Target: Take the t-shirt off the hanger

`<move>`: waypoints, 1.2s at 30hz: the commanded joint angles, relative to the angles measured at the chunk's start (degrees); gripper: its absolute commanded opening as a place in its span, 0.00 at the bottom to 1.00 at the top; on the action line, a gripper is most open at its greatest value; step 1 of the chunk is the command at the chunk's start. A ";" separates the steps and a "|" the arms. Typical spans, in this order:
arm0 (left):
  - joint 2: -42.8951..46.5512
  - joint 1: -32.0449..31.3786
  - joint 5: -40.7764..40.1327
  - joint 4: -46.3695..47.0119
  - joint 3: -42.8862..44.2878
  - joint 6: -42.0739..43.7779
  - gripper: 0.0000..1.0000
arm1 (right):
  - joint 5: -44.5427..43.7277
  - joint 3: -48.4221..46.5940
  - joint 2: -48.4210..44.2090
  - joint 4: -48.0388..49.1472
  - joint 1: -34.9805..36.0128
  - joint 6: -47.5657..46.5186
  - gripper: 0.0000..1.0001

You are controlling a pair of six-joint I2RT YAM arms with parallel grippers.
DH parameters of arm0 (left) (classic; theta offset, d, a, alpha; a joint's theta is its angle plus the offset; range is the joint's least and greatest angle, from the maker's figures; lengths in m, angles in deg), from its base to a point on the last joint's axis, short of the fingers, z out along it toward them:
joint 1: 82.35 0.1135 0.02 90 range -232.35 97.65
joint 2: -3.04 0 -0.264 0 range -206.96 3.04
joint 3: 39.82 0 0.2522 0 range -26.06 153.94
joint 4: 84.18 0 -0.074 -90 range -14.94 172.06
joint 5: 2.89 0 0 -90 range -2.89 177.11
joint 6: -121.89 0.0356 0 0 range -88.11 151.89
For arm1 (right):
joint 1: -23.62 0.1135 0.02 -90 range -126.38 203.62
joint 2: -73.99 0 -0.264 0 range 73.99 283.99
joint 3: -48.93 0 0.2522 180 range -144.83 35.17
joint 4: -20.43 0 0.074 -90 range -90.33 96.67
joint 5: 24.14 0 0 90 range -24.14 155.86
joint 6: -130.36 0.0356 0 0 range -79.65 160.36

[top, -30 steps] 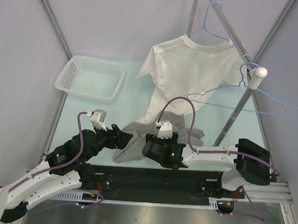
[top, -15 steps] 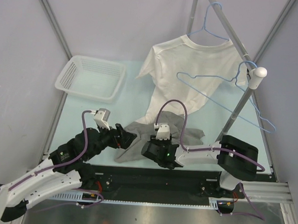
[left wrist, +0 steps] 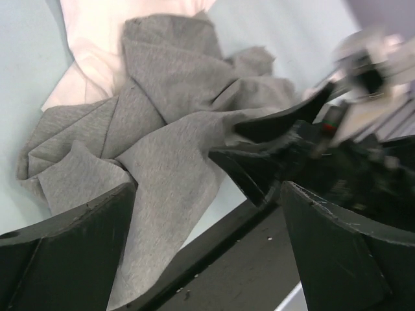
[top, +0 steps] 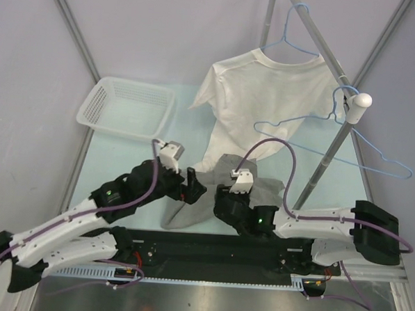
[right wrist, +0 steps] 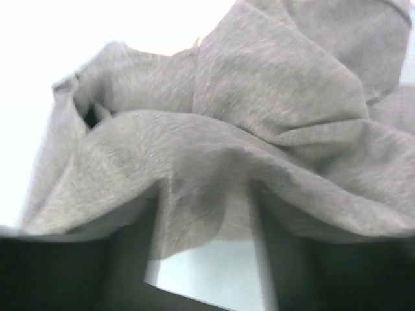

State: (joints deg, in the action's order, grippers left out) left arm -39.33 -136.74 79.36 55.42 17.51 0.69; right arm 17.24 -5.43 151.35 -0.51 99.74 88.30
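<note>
Hovering spread wide and grasping nothing, the left pincer [top: 193,186] sits over the grey shirt [left wrist: 168,84]. The right pincer [top: 221,195], just beside it, is part open above the grey cloth, with nothing between its fingers. The grey shirt lies crumpled beneath both. The white shirt [top: 273,96] hangs well beyond them on its hanger [top: 290,33], its hem touching the grey heap. The pincers could knock together, being so near, and tugging the heap could drag that hem.

White mesh basket [top: 126,109], far left
</note>
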 commanded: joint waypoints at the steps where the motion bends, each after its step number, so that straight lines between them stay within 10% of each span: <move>1: -10.70 0.16 0.36 -5.79 6.52 7.19 1.00 | -2.88 1.66 -4.76 -5.29 -0.09 5.48 0.89; 11: -29.60 0.16 2.21 -0.35 8.81 12.48 1.00 | -6.93 4.64 -17.32 -12.51 2.72 9.18 0.92; 25: -49.12 -1.60 1.59 6.76 10.13 -1.21 0.99 | -7.80 7.20 -20.94 -11.28 3.25 10.24 0.90; 36: -41.32 -1.60 -4.90 13.18 1.09 -5.45 0.20 | -8.86 7.90 -22.08 -13.12 3.95 12.35 0.89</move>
State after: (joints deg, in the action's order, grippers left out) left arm -86.19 -137.95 76.41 65.24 20.83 -2.35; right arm 12.96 2.29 130.41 -13.24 103.32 97.81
